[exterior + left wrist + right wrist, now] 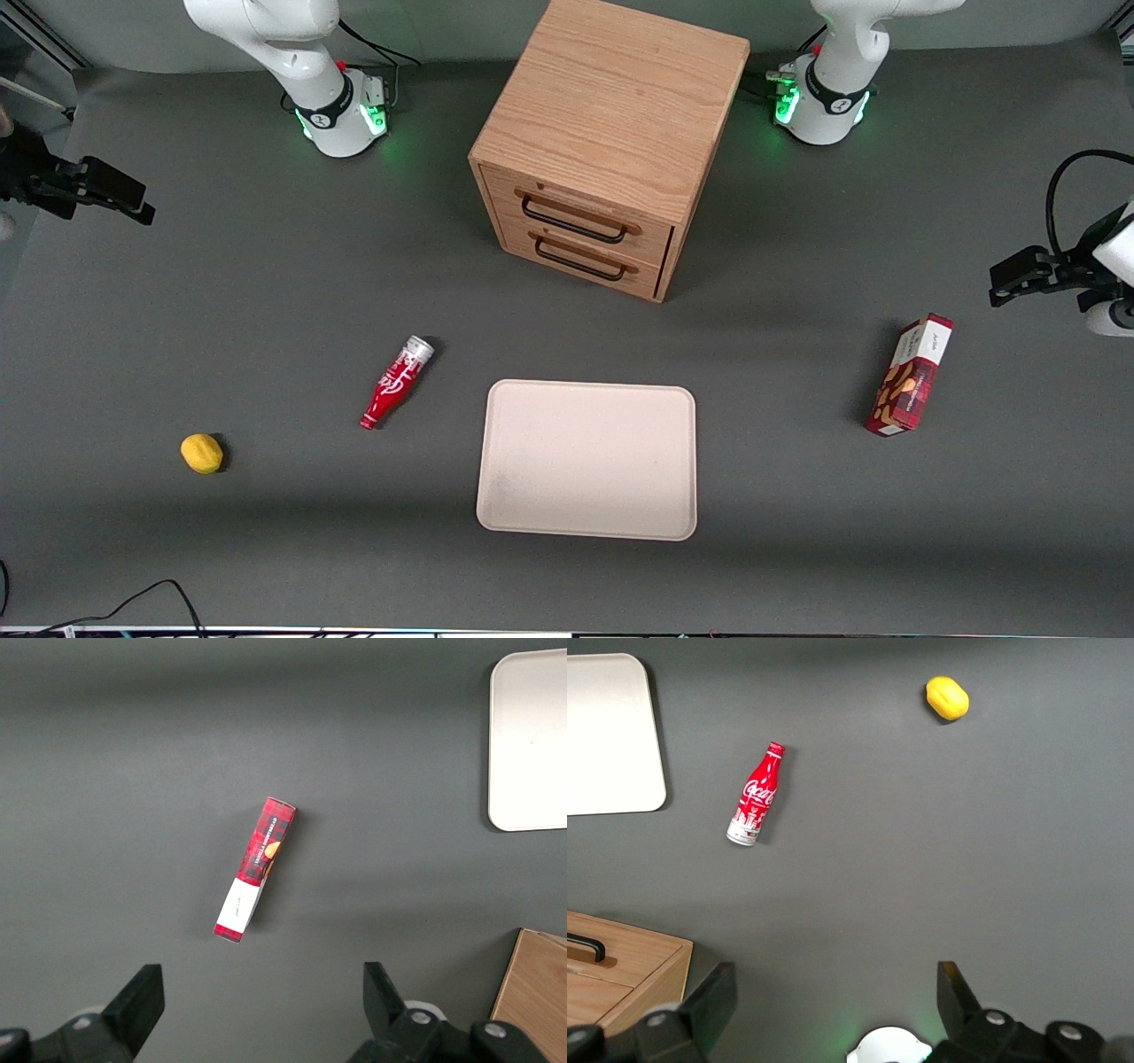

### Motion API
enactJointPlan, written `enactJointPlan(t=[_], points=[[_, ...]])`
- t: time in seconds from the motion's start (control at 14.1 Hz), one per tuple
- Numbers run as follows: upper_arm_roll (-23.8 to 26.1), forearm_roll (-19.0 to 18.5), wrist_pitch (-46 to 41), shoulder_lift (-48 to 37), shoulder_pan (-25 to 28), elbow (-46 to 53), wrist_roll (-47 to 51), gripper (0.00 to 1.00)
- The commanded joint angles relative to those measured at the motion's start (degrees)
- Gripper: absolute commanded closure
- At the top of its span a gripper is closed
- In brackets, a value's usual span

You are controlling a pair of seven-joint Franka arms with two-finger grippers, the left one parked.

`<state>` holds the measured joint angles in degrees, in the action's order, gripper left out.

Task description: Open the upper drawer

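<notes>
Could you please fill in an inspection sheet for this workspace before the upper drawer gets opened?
Surface: grey table, flat.
Job's things: upper drawer shut in oak cabinet; lower drawer shut.
Clutter: red bottle lying; lemon; tray bare; red box.
Grippers: gripper open, high at the working arm's end, away from the cabinet.
Cables: black cable at the nearest table edge.
Surroundings: pale wall behind, metal frame at the left.

Pincer point(133, 206) high at the working arm's end, upper drawer point(580, 215) above the bottom one.
</notes>
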<state>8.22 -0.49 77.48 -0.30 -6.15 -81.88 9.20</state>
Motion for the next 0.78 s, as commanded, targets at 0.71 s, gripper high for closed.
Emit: enactJointPlan(t=[0.71], points=[[3.28,0.57,-0.75,4.95,0.62,7.15,0.65,0.0]])
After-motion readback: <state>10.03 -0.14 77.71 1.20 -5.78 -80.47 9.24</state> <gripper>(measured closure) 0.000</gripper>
